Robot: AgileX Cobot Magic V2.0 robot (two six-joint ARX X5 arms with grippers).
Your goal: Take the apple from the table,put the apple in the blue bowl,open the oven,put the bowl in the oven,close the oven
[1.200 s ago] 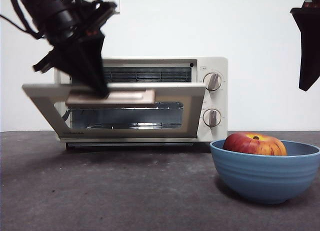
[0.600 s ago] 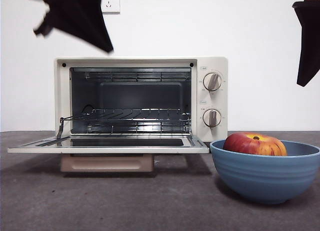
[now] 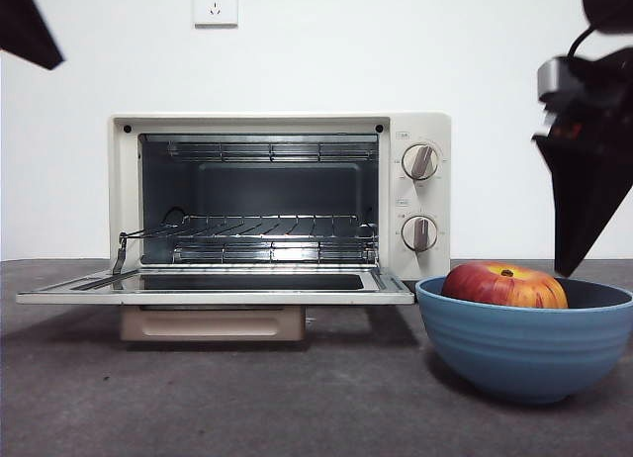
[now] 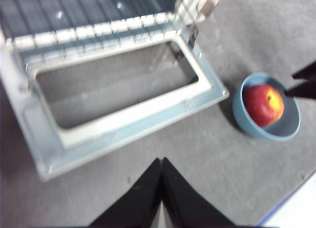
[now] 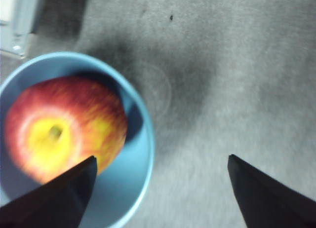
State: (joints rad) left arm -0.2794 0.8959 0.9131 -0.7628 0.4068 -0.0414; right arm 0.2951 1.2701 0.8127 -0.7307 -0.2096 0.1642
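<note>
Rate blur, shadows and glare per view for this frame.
Front view: sharp; oven and blue bowl crisp, soft shadows under both, right gripper a dark silhouette. Left wrist view: mildly soft, shut left gripper near-black, pale glare on the door frame. Right wrist view: most blurred; apple smeared, jaws open, a broad dark shadow on the table.

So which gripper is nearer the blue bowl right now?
Right. The right gripper hangs open just above the blue bowl, straddling its rim beside the apple. The left gripper, shut, sits off by the open oven door.
</note>
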